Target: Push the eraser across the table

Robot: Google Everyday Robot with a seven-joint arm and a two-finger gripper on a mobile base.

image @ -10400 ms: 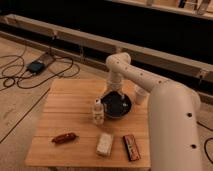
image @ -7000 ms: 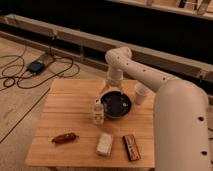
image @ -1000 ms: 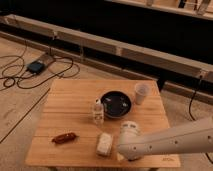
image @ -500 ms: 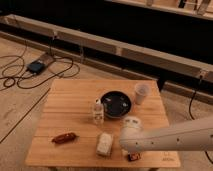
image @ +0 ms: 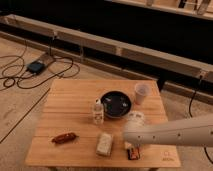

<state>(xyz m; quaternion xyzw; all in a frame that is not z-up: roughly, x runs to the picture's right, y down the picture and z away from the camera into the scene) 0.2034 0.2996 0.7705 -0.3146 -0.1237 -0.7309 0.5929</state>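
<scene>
Over the eraser point(image: 132, 153), the gripper point(image: 131, 145)

Dim, warm-lit room; square plank bench point(image: 75, 107) on a bare floor point(image: 20, 115).
Floor grey-tan and scuffed, with a thin dark line running diagonally at left. Black cables point(image: 20, 75) loop across it upper left, around a small dark box point(image: 36, 66). One more cable point(image: 192, 100) hangs at right. A long pale rail point(image: 100, 45) crosses behind the bench, sloping down to the right, with dark panels above and below it. A second pale ledge point(image: 165, 6) along the top edge. Gripper point(image: 131, 148) low over the bench's near right edge.
</scene>
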